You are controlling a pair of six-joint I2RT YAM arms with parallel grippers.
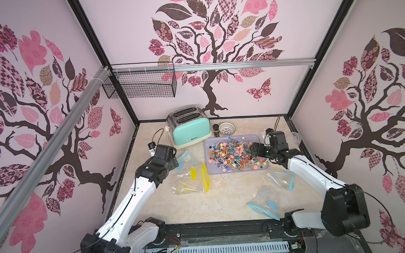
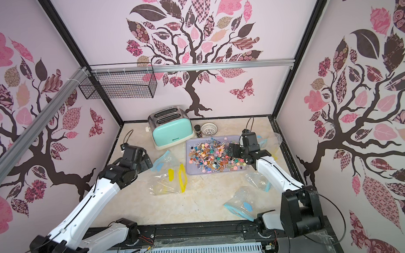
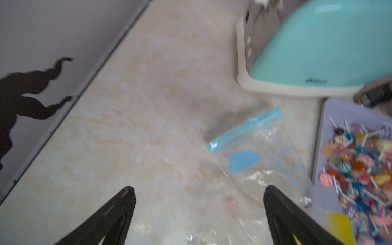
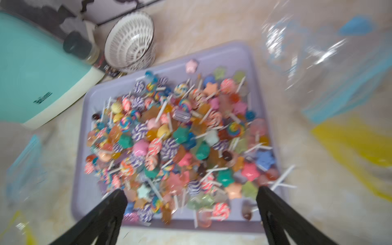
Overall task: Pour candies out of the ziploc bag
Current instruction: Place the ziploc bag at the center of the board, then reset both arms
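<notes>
Candies (image 1: 235, 157) lay in a big bright heap on the purple tray (image 1: 206, 145), which sat on the bench (image 1: 222, 200) next to the mint toaster (image 1: 190, 132). The pouring looked mostly done, because so many lollipops and sweets were out in the open on the tray. No candy could be seen spilled on the bench in the top views. Clear bags lay crumpled around the tray. A yellow-zip bag (image 1: 196, 178) was just beside the tray's near left corner. A blue-zip bag (image 1: 183, 156) was by the left claw (image 3: 199, 191). A second blue bag (image 1: 279, 178) lay beside the right arm, and a third blue bag (image 1: 265, 204) was close to the front edge. One more clear bag (image 1: 295, 137) peeked out behind the right arm. The left claw was spread wide over the bench and gripped nothing, with clear plastic lying loose below it. The right claw (image 4: 191, 195) was spread wide too, empty, hanging over the near edge of the tray above the heap. The bags all looked flat and empty. The left wrist view was blurry, though, and a pinkish spot in the plastic there might have been one last sweet. It was too fuzzy to tell. If so, only that little bit seemed left to shake out.
</notes>
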